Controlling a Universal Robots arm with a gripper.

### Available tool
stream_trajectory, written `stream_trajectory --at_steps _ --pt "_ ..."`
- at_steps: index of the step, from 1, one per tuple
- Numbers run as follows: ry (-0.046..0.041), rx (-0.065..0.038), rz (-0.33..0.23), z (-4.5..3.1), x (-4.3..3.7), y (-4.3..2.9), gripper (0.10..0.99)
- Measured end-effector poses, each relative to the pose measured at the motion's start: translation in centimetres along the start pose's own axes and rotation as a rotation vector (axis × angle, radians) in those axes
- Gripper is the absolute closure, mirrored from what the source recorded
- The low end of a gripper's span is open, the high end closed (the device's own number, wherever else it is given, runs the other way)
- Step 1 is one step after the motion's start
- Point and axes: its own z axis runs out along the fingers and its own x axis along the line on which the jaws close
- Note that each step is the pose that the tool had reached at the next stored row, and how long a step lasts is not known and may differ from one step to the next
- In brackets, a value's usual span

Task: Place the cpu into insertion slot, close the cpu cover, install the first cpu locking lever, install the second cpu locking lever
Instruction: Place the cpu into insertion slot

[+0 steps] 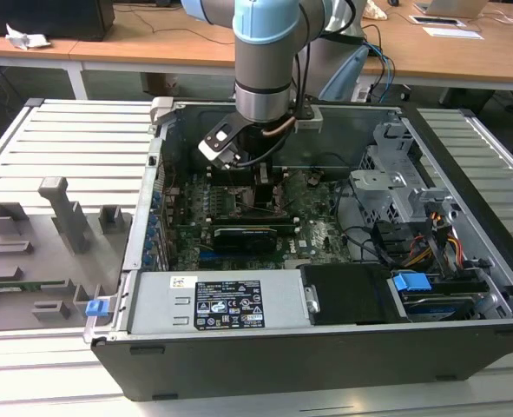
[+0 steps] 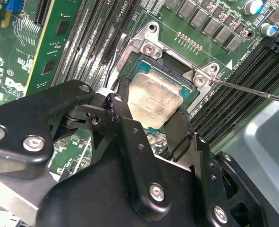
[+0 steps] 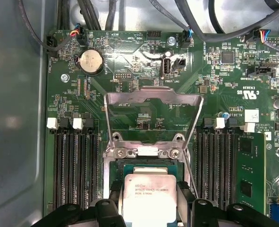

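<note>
Hand [image 2: 151, 109] grasping cpu [image 3: 149, 196] at insertion slot [image 2: 173, 74]; cpu cover [image 3: 153, 98] raised open; memory slots [image 3: 75, 165] flank both sides.

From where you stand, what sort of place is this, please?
Probably a robotics lab: an arm holds a cpu inside an open computer case on a slatted bench, desks behind.

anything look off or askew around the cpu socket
Nothing stands out. The cpu, held between the jaws, sits square to the slot. The cover stands flipped open and looks unbent.
</note>
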Motion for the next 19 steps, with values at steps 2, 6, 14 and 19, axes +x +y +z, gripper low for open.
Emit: stream_trajectory --at_steps 2,6,14,19 --pt "0.0002 0.0 0.0 0.09 0.02 0.0 0.545" --pt "-0.0002 0.0 0.0 0.22 0.02 -0.01 0.545" --pt "0.0 0.0 0.0 0.23 0.03 0.0 0.471" --pt "0.0005 0.0 0.0 0.04 0.03 0.01 0.471"
